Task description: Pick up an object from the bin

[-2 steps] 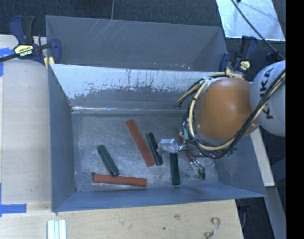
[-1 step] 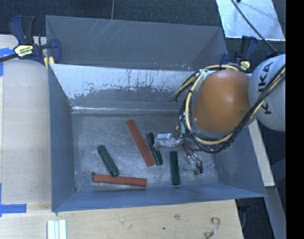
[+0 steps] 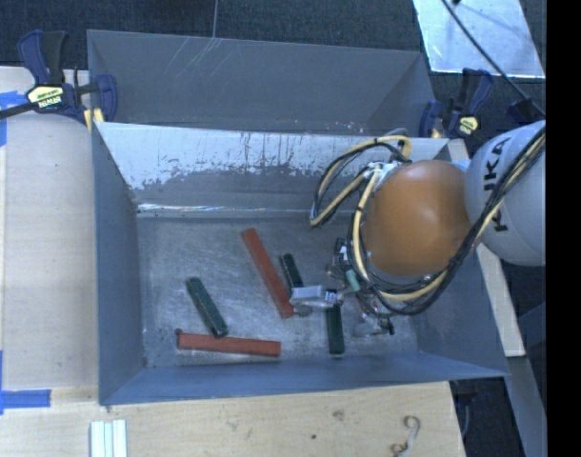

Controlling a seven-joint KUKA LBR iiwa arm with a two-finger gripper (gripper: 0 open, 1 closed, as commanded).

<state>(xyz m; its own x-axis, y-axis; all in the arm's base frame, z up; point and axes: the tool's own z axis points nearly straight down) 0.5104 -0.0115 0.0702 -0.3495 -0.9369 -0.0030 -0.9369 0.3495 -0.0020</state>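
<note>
Red-brown stick (image 3: 265, 267), prob light & stiff, is lying w/ gripper (image 3: 314, 299) at its 5 o'clock end (open/shut: can't tell); pinch across width.

A single camera looks steeply down on the bin (image 3: 119, 255), leaning in from its near side, close in; the arm (image 3: 414, 219) enters at frame right.

Grey bin (image 3: 119, 255); two red-brown bars (image 3: 266, 272); dark, perhaps green, sticks (image 3: 206, 307).
</note>
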